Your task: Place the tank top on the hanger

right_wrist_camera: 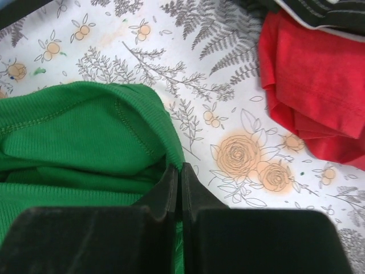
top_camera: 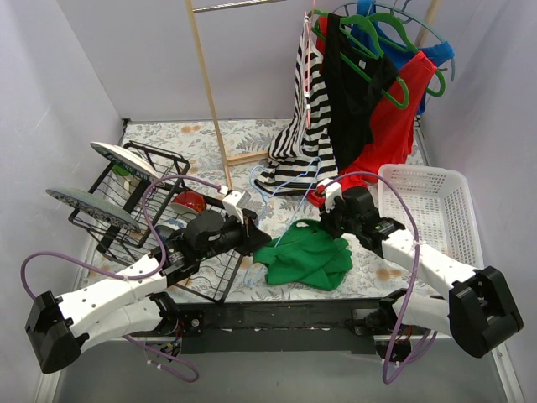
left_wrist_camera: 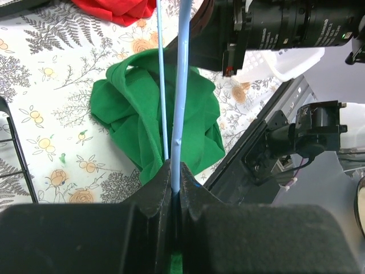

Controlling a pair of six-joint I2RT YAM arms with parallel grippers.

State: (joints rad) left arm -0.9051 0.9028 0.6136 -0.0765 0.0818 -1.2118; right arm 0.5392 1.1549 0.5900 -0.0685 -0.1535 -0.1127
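The bright green tank top (top_camera: 306, 254) lies crumpled on the floral table between my two grippers. My left gripper (top_camera: 254, 238) is shut on the thin light-blue wire hanger (left_wrist_camera: 183, 85), which runs up out of the jaws across the tank top (left_wrist_camera: 137, 108). The hanger's wires also show faintly in the top view (top_camera: 285, 186), behind the top. My right gripper (top_camera: 325, 220) is shut on the ribbed edge of the tank top (right_wrist_camera: 85, 131), at its far right corner. In the wrist views both grippers (left_wrist_camera: 175, 168) (right_wrist_camera: 180, 168) have their jaws together.
A black wire dish rack (top_camera: 126, 210) with plates stands at the left. A white basket (top_camera: 436, 210) stands at the right. A wooden rack post (top_camera: 210, 101) rises behind. A striped top (top_camera: 306, 126), a red garment (top_camera: 390, 126) and green plastic hangers (top_camera: 377, 42) hang at the back.
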